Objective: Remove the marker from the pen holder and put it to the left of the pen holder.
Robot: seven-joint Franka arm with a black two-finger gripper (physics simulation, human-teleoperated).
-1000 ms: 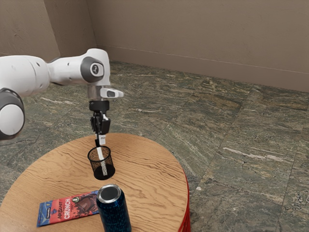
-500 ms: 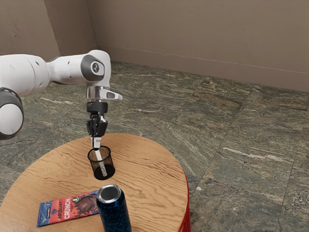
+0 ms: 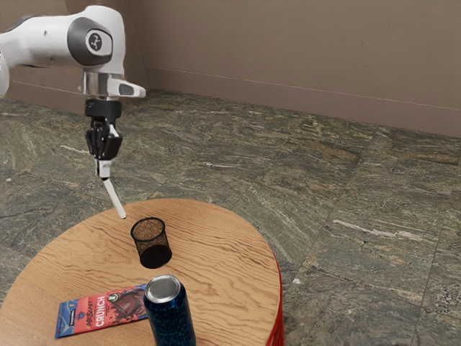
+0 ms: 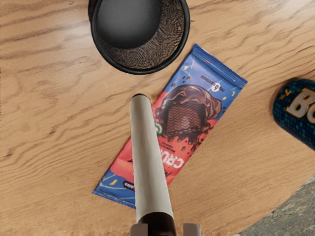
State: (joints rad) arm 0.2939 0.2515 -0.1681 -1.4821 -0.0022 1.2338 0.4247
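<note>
- Nearest: dark blue can [image 3: 170, 313], upright on the tabletop [image 3: 223, 267]. Not part of the job; keep the marker and claw off it.
- Next, chocolate bar [image 3: 101, 310], lying flat just beside the can. Also not a target, but a poor landing spot: the marker could rest crooked or roll off it.
- Behind those, pen holder [image 3: 153, 256], black mesh, upright, no marker inside.
- Marker [image 3: 114, 198]: in the air, clear of the holder, on the exterior view's left of its rim. Hangs tilted, pale barrel downward, dark end up at the claw. Touches neither holder nor wood.
- Claw [image 3: 103, 173]: above the marker, fingers narrowed to about the marker's thickness, gripping it near the dark end; not fully together because the marker is between them.
- Step in hand: removal looks done, placing is not. Call it past halfway.
- Next move: bring the marker over bare wood on the holder's left, lower, ease it toward flat, then let go low and back off upward.
- Risks: tilted barrel clipping the rim on the way down; a round body rolling if dropped high; release too near the table edge.
- Farthest: stone floor [image 3: 346, 194], then plain wall [image 3: 302, 50]. Irrelevant.
</note>
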